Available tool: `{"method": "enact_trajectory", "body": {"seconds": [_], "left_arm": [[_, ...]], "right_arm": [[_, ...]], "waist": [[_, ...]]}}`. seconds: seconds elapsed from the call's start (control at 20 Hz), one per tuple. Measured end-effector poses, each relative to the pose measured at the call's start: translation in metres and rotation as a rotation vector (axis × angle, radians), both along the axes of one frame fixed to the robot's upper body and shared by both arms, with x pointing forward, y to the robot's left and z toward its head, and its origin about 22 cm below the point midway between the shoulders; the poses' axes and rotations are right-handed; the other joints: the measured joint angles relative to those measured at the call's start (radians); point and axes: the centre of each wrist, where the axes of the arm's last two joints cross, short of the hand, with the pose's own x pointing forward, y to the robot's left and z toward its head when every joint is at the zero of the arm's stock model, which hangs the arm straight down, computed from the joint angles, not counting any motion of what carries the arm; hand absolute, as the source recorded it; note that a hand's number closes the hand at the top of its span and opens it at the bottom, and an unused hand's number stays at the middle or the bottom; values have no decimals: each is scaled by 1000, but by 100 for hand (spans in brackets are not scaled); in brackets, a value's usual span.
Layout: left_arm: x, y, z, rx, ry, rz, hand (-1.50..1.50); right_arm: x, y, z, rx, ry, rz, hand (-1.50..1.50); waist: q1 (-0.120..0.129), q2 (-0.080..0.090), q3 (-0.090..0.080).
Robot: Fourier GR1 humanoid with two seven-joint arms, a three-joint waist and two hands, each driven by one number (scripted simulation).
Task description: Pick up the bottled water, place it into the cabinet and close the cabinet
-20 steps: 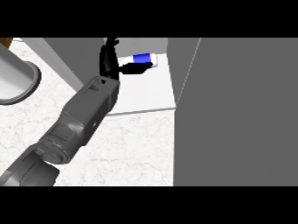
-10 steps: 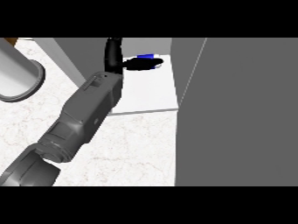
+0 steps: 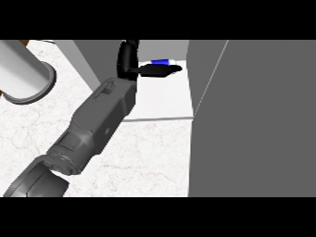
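the left hand reaches deep into the open cabinet with its black fingers and thumb by the bottled water. only the bottle's blue label and white end show past the thumb, near the cabinet's back wall. the grey cabinet door stands open at the right, over the marbled bench. a pale cylinder shows at the left.

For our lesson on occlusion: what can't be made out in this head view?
Bottled water: mostly hidden by the left hand's thumb in front of it, head view.
Cabinet, right side: behind the grey panel.
Right hand: outside the view.
White cylinder: cut off at the top-left edge.
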Motion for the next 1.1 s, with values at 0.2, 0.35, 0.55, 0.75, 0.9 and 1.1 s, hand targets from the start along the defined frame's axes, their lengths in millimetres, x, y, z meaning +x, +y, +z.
{"method": "enact_trajectory", "body": {"seconds": [0.2, 0.35, 0.55, 0.75, 0.9, 1.1], "left_arm": [[-6, -6, -5, -27, 0, -30, -150], [-15, -7, -13, -57, 6, -58, -150], [-33, -8, -29, -108, 14, -135, -150], [-56, -14, -40, -181, 17, -225, -150], [-76, -18, -47, -223, 9, -289, -150], [-102, -18, -48, -263, -10, -340, -150]], "right_arm": [[0, 8, 0, 36, 17, -6, -150], [-1, 12, 0, 49, 22, -12, -150], [-1, 13, 0, 49, 24, -30, -150], [1, 18, 0, 56, 22, -25, -150], [1, 19, 2, 55, 23, -37, -150], [1, 19, 2, 43, 18, -37, -150]], "waist": [[15, -9, 0], [24, -14, 0], [35, -19, 0], [39, -19, 0], [47, -20, 0], [49, -20, 1]]}}
